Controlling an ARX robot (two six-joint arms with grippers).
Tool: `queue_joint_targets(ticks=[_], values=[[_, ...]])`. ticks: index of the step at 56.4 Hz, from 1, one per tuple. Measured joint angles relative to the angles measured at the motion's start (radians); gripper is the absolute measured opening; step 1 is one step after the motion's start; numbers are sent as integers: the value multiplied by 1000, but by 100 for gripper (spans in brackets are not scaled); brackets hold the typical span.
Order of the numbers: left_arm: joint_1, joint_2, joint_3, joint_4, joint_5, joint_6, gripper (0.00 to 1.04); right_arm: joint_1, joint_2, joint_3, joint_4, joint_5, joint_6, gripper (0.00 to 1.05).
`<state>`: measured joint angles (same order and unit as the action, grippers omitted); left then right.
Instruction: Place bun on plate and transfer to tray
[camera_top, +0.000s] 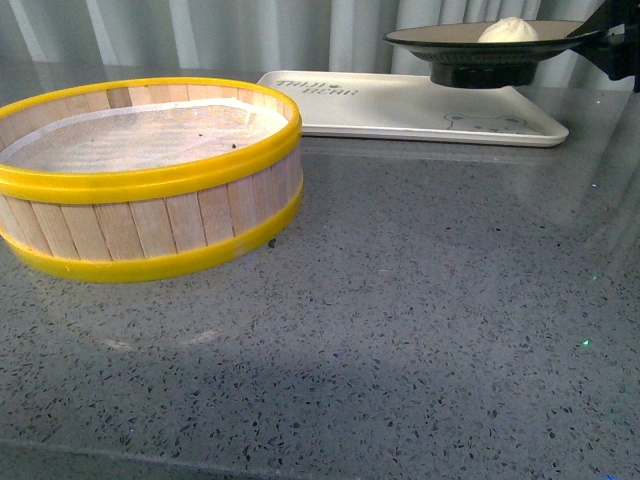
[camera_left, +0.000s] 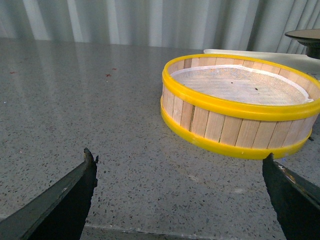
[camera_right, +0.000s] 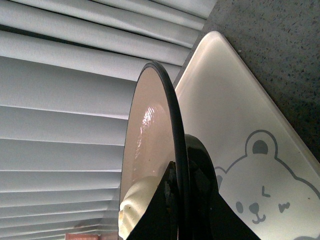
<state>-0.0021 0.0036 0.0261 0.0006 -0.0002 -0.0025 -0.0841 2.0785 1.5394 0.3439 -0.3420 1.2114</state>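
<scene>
The cream-white bun (camera_top: 509, 30) sits on the plate (camera_top: 440, 36), taupe inside with a black rim and foot. My right gripper (camera_top: 597, 38) is shut on the plate's right rim and holds it in the air above the cream-white tray (camera_top: 380, 104) at the back right. In the right wrist view the plate (camera_right: 150, 130) is edge-on, clamped at my right gripper (camera_right: 175, 200), with the bun (camera_right: 132, 205) behind the finger and the tray's bear print (camera_right: 260, 195) below. My left gripper (camera_left: 180, 172) is open and empty over the counter.
A yellow-rimmed wooden steamer basket (camera_top: 140, 180), lined with white cloth and holding nothing, stands at the left; it also shows in the left wrist view (camera_left: 240, 107). The surface is grey speckled stone (camera_top: 400, 320). White slatted blinds (camera_right: 65, 100) close the back.
</scene>
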Motion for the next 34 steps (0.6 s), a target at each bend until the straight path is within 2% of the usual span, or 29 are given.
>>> queue_joint_targets(ticks=[34], values=[[0,0,0,0,0,0,98,8,161,193,-76,10,-14,2]])
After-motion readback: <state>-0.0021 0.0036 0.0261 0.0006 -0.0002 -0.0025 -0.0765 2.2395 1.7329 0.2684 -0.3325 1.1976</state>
